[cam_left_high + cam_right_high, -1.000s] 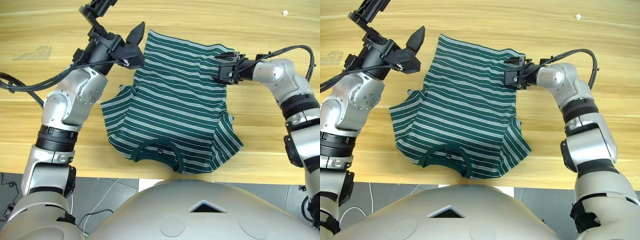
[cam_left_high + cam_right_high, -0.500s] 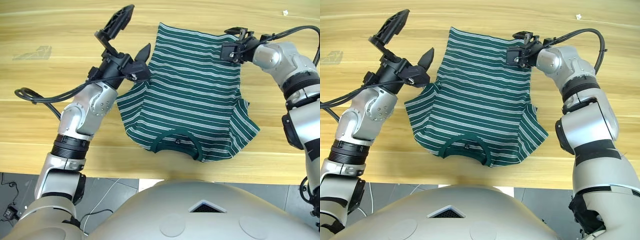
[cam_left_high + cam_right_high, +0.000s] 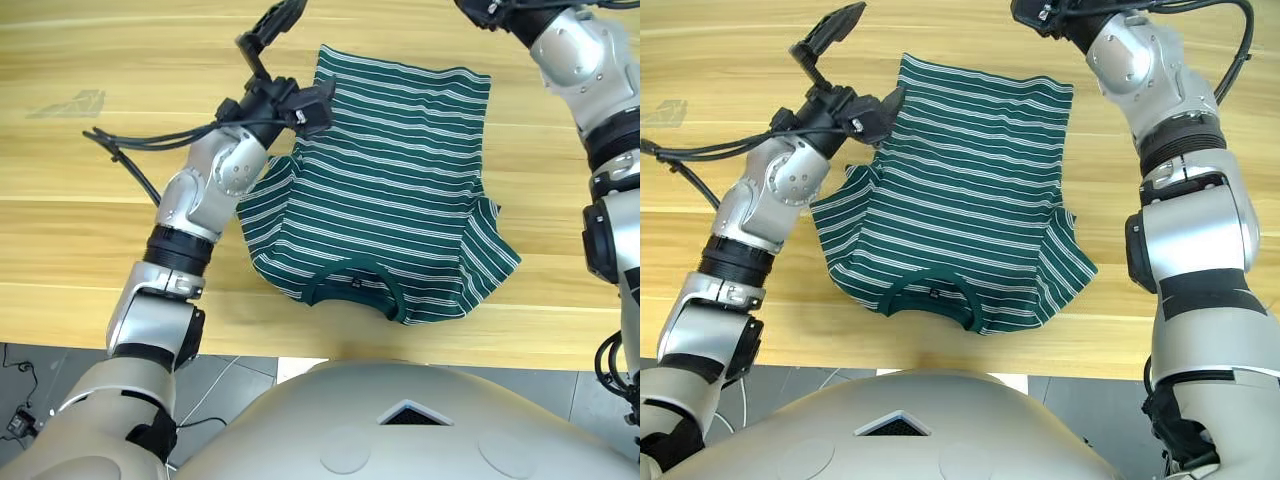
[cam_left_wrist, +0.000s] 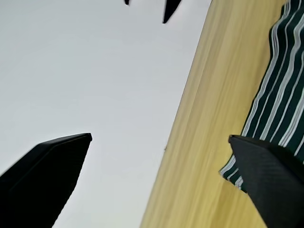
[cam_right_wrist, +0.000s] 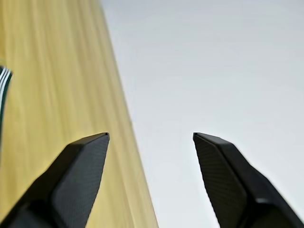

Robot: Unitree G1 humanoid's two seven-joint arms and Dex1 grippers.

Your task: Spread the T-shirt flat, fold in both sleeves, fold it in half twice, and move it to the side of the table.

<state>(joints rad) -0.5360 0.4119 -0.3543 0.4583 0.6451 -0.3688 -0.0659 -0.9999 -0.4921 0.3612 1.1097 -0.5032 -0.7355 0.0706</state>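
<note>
Currently we log the T-shirt (image 3: 385, 200) lying spread on the surface (image 3: 100, 250), collar by the near edge, hem toward the far edge. Left tool (image 3: 297, 60) sits at the hem's left corner, fingers apart, gripping nothing. Right tool (image 5: 151, 137) hangs beyond the hem's right corner, fingers likewise apart.
</note>
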